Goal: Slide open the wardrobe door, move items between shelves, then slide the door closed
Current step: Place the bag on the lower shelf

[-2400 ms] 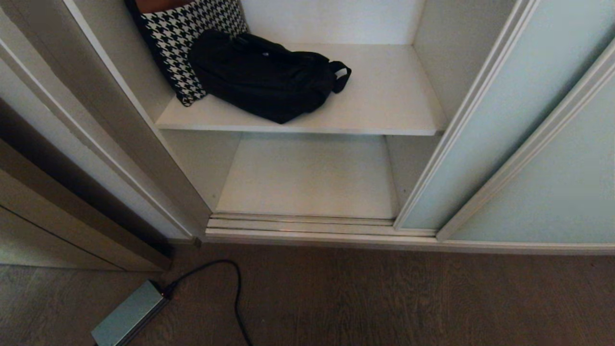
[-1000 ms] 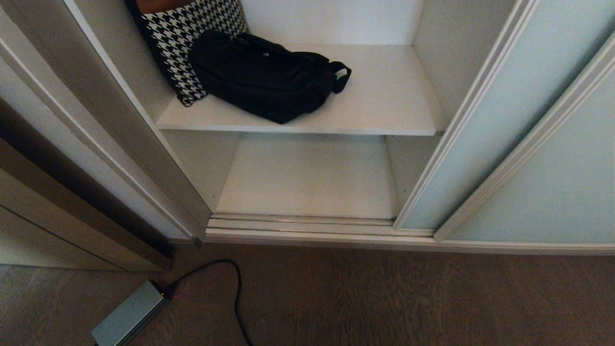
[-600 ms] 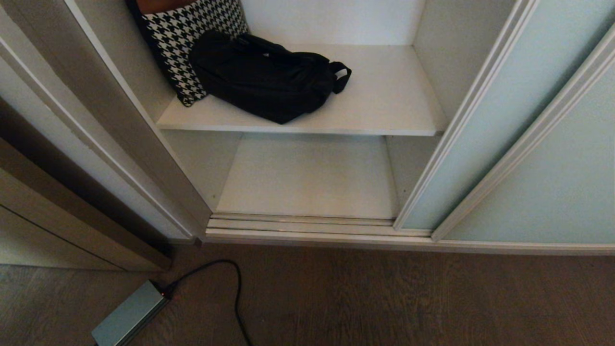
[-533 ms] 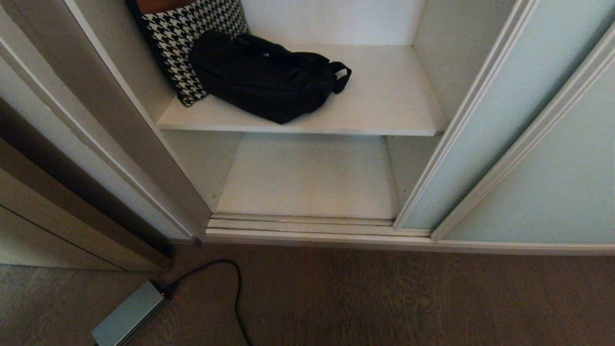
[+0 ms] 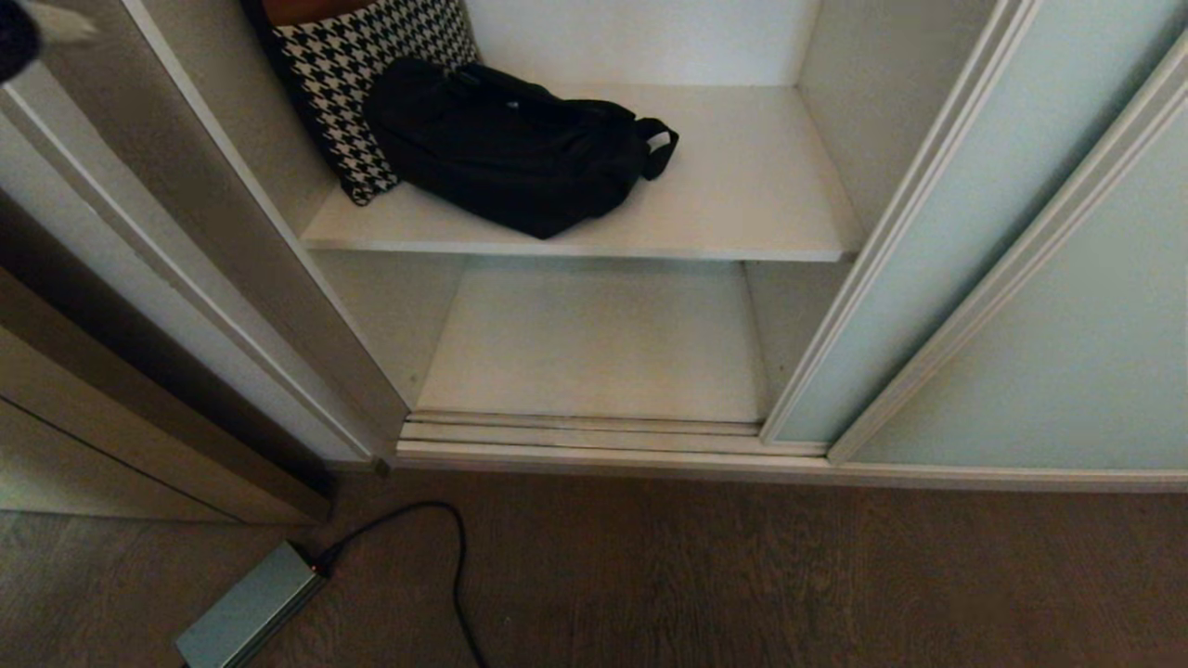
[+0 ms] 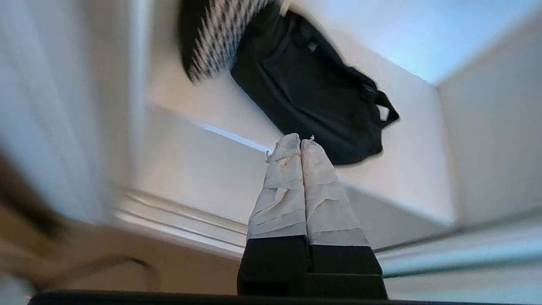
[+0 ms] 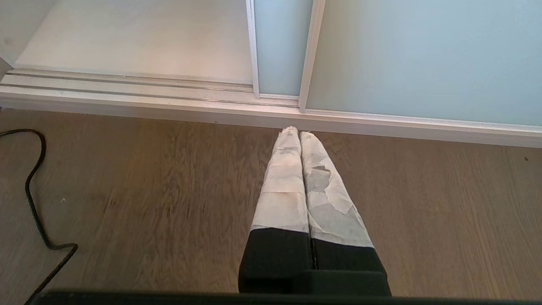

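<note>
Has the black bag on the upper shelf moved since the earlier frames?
No. The black bag lies in the same spot against the checked bag on the upper shelf.

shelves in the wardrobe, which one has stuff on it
The upper shelf: a black bag and a houndstooth bag sit at its left end. The lower shelf beneath it is bare.

head: high, angled down into open wardrobe, shelves point(image 5: 594, 241) to floor point(image 5: 742, 575)
left wrist: close, faces upper shelf, black bag point(image 6: 313, 84)
right wrist: low, faces floor, door track point(image 7: 127, 82)
shared: bag head/left; track head/right
</note>
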You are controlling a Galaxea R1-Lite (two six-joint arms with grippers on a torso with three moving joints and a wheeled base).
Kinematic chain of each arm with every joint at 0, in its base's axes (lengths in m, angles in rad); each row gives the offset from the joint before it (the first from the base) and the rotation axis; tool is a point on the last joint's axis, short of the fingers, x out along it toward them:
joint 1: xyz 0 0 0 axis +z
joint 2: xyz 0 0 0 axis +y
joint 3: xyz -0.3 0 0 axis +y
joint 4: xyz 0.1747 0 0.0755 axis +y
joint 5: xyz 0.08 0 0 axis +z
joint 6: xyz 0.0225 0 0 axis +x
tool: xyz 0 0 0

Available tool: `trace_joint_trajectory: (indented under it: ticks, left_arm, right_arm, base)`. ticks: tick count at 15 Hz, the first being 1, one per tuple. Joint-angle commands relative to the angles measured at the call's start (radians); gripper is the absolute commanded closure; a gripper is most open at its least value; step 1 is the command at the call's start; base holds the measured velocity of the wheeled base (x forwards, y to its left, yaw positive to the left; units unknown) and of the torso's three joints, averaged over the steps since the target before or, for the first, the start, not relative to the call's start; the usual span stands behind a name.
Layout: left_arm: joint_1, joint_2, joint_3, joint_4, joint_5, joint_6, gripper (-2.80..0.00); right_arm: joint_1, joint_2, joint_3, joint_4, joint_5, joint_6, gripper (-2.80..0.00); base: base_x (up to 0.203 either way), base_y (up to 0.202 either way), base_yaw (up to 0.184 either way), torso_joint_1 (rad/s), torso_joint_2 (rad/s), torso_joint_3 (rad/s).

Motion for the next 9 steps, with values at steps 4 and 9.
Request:
trace_joint_trajectory:
  ticks: [4, 9]
  left_arm:
    - [-0.073, 0.542, -0.340, 0.007, -0.014, -0.296, 0.00]
    - [-0.123, 0.761, -0.471, -0.010, -0.070, -0.372, 0.00]
  right_arm:
    - [0.000, -0.002, 0.000, 0.000, 0.000, 0.000, 0.00]
    - [0.000, -0.002, 0.000, 0.000, 0.000, 0.000, 0.00]
  base:
    - [0.000, 0.000, 0.000, 0.000, 0.00, 0.000]
    - [0.000, 0.000, 0.000, 0.000, 0.00, 0.000]
